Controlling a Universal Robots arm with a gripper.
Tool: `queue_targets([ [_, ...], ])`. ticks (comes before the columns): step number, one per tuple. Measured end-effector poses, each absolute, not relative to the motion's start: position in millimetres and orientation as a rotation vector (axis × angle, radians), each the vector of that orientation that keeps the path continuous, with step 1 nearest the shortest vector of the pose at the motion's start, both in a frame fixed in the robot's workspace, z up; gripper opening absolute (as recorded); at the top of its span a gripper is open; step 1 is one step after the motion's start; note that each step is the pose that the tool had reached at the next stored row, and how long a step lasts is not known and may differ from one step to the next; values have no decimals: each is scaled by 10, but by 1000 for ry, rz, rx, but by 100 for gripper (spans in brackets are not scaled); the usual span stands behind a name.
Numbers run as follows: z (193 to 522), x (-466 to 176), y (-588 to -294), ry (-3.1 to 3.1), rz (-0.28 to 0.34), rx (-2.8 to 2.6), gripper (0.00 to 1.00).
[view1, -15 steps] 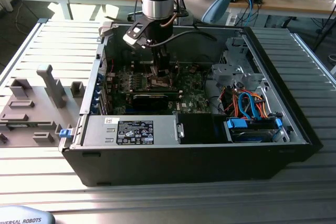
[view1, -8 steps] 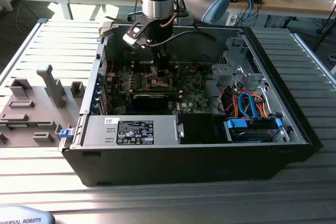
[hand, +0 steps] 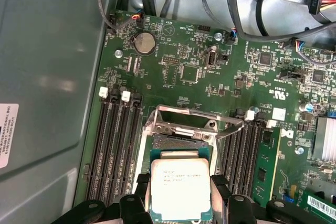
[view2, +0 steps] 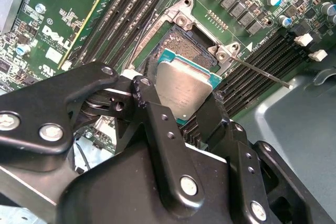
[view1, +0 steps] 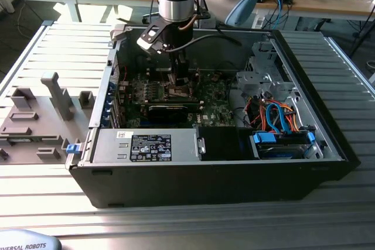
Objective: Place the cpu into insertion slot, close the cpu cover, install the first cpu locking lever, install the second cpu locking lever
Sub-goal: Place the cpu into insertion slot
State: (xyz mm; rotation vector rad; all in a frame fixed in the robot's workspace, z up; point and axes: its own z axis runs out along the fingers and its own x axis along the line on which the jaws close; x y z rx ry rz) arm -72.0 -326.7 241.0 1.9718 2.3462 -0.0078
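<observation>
My pincer [view2: 177,98] is clenched on the cpu [hand: 181,190], one black finger on each of two opposite edges and the silver-grey top facing up. The chip hangs just over the near part of the insertion slot [hand: 181,141]. Whether any edge already touches the rim I cannot tell. In the second wrist view it looks slightly tilted against the socket.

To seat it well, I judge I should level the chip, square its sides to the metal rim and lower it straight down. Dragging it sideways could harm the contacts. I should let go only once it lies flat inside.

Beyond the slot the cpu cover [hand: 184,127] stands raised on its hinge, so the opening is free. I count two thin locking levers, one [view2: 262,73] on one side of the socket and one [view2: 140,38] on the other, both unlatched.

I count one cpu, one slot and one cover. Banks of black memory slots [hand: 118,145] flank the socket, and farther on sits one coin battery [hand: 146,41].

In the exterior view, one open computer case [view1: 328,139] lies on the worktop [view1: 35,57].
</observation>
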Motion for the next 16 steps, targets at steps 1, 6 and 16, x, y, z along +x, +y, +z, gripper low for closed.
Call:
queue_targets([
  [1,2410,-720,-3267,2345,-8,1973,54],
  [6,2409,-720,-3267,2336,-8,1983,54],
  [16,2409,-720,-3267,2320,-9,2003,54],
])
